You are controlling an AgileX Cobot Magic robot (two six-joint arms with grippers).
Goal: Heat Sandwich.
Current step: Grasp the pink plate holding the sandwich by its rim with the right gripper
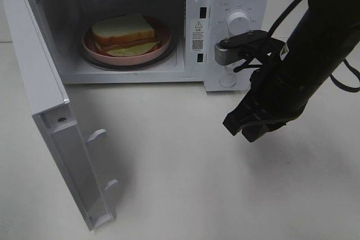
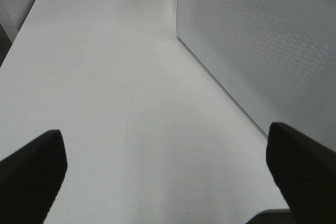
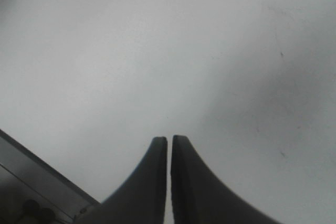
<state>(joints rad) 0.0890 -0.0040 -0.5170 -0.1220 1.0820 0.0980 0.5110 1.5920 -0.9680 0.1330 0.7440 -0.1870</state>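
**Hidden or unclear.** White microwave oven: top cut off by the high view's edge; dial markings and sticker too small to read. Round pink plate: mostly covered by its load. Right arm cut off at the frame's corner. Left arm out of the high view.

**Task item.** Sandwich of white bread, ham and pale green filling: lies flat on the plate inside the oven, whose white door is swung open. Layered edge faces the opening. Nearly square, its slightly longer spread runs side to side across the cavity.

**Right claw**: tips nearly touching, empty, above the white table before the control panel.

**Left claw**: spread wide, empty, above the table near the oven's perforated side wall.
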